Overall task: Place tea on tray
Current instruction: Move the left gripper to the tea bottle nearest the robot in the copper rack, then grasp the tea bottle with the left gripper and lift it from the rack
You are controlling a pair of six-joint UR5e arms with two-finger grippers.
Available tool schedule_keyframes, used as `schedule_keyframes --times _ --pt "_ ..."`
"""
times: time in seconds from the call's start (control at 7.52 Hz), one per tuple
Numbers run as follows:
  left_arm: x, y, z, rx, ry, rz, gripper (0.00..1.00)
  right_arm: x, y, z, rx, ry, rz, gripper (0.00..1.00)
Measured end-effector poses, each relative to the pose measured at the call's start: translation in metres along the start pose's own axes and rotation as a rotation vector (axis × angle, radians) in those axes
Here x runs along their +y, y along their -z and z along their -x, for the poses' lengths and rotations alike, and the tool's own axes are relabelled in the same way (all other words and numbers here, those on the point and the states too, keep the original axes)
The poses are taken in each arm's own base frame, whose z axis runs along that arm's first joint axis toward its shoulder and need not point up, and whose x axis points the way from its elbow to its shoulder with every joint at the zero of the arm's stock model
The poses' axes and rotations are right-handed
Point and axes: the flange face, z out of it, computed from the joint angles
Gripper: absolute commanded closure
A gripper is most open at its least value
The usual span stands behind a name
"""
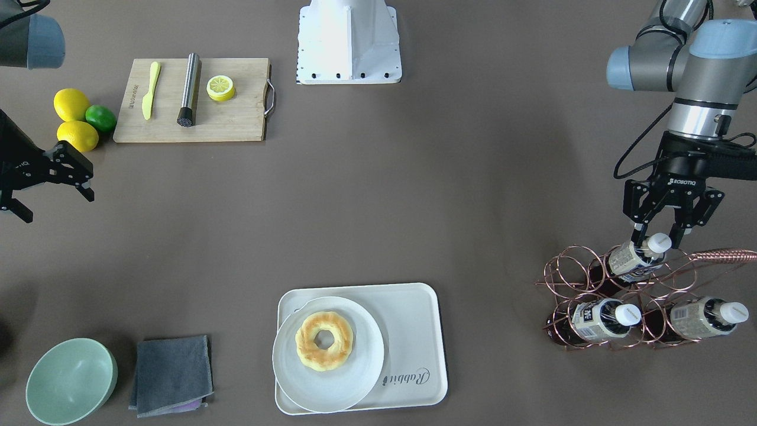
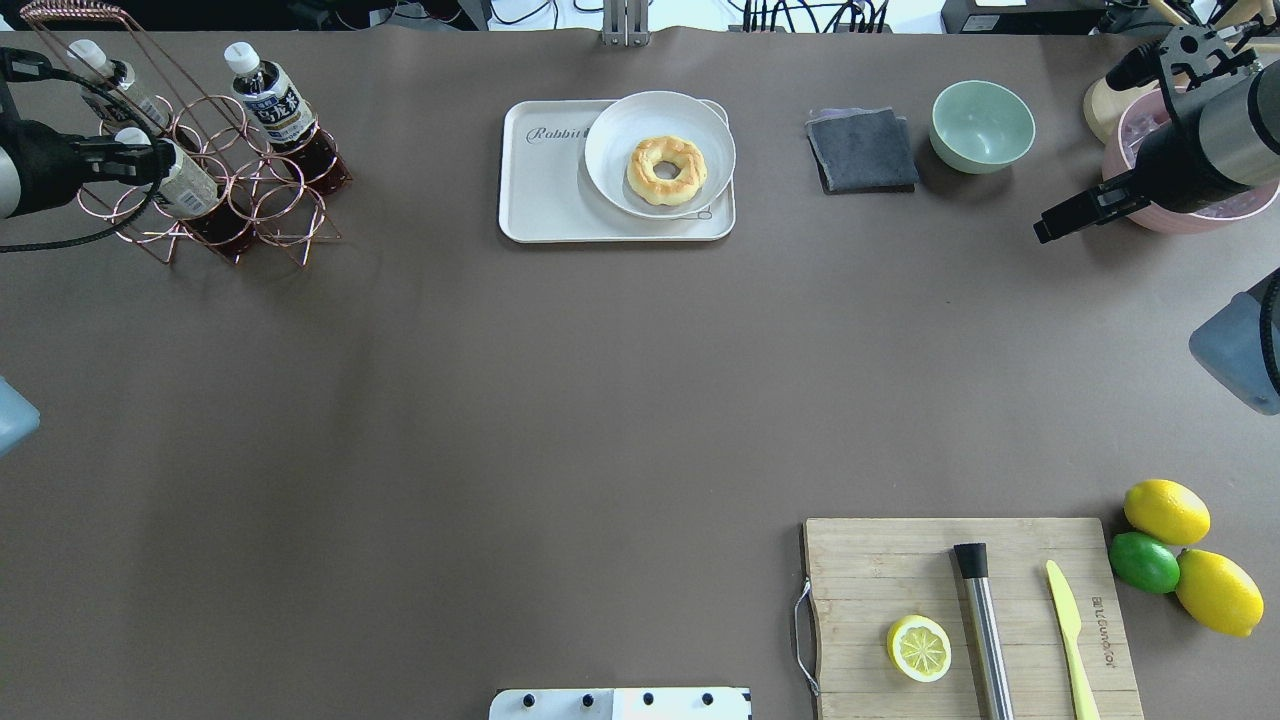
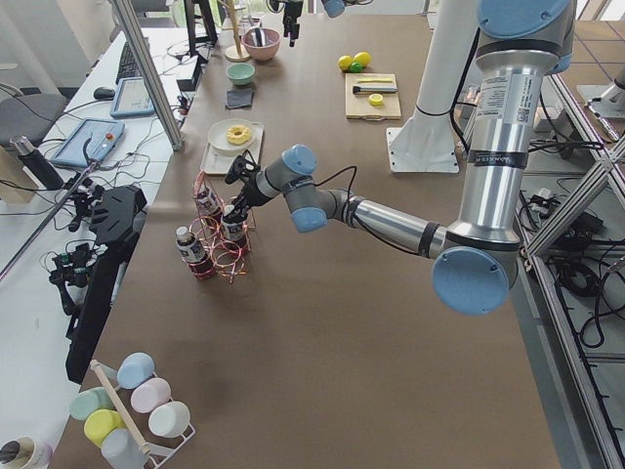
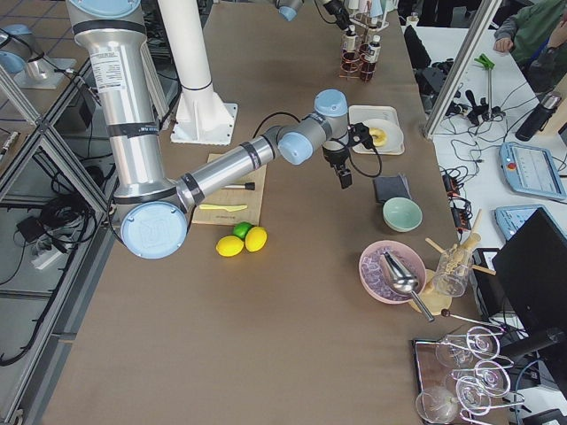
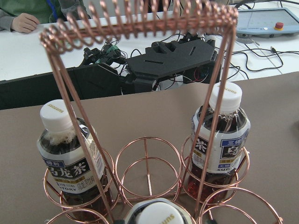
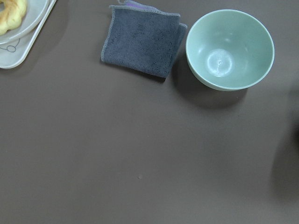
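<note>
Tea [image 1: 630, 261] (racked), cap inside spread left tool [image 1: 657, 235]

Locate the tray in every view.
Front-facing: tray bottom centre.
Overhead: tray top centre.
Exterior left: tray upper left.
Exterior right: tray upper right.
Left wrist: not shown.
Right wrist: tray top-left corner.
Landmark: donut plate on it.

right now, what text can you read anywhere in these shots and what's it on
"Rabbit": dark script on the tray.
"ROBOTIQ": white letters on the body of the left gripper.
"SUNTORY": on the white caps of the tea bottles.
The bottle labels carry large Chinese characters; their smaller print is too small to read.
The mark burned into the cutting board is too small to read.
</note>
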Motion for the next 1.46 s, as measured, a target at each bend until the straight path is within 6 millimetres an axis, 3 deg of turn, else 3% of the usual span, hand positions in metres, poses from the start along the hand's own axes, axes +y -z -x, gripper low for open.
schedule_keyframes --times 0.27,0.93,1.2,1.46 --pt "-0.002 -0.004 -0.001 0.001 0.000 0.000 0.97 0.000 0.000 0.000 0.000 0.000 0.000 0.00" --pt "-0.019 0.011 0.005 0.007 -0.040 -0.030 1.00 -0.001 0.002 0.001 -0.002 0.002 -0.004 0.00" --pt "-0.040 0.032 0.012 0.035 -0.032 -0.040 1.00 -0.001 0.002 0.001 -0.002 0.002 -0.004 0.00" --pt "-0.073 0.069 0.034 0.079 0.000 -0.015 1.00 -0.001 0.002 0.001 -0.002 0.001 -0.004 0.00"
